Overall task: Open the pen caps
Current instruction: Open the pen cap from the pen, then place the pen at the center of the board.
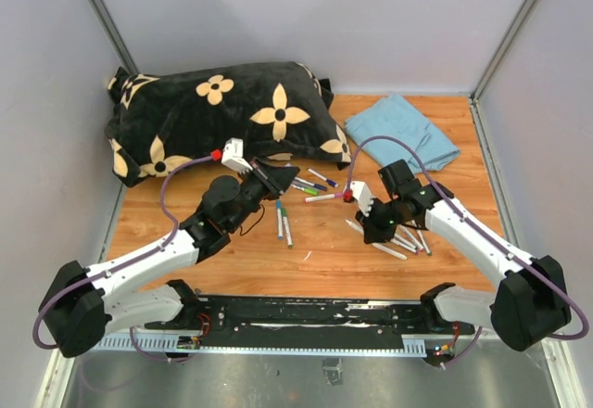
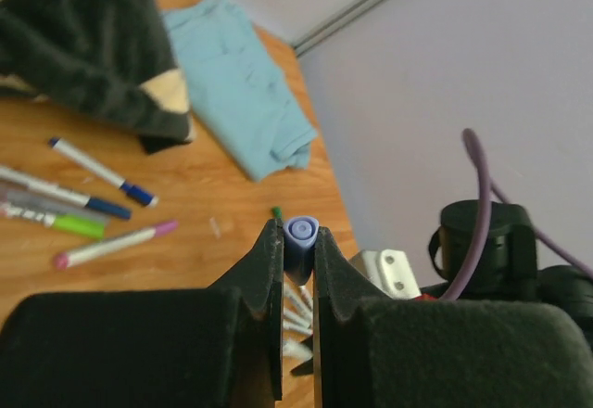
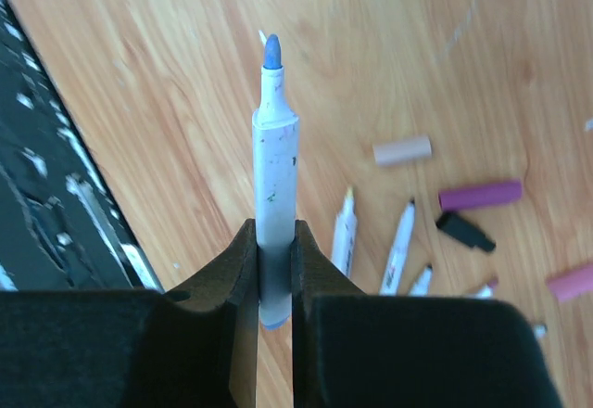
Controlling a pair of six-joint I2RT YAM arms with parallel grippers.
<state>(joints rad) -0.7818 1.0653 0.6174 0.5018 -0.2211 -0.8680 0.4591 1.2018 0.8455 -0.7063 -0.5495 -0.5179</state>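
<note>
L fingers (image 2: 267,264) pinched narrow on blue cap (image 2: 301,232), which I see held above surface (image 2: 232,204). R fingers (image 3: 243,255) clamp uncapped white pen (image 3: 276,148), blue tip bare. Right of it, pinkish cap (image 3: 402,151), purple cap (image 3: 480,195) and black cap (image 3: 465,232) lie loose on surface.

White arm links (image 1: 139,261), black joints (image 1: 528,311), purple cables (image 1: 165,195) with red connectors (image 1: 217,155), matte black jaws, black base rail (image 1: 306,313)
</note>
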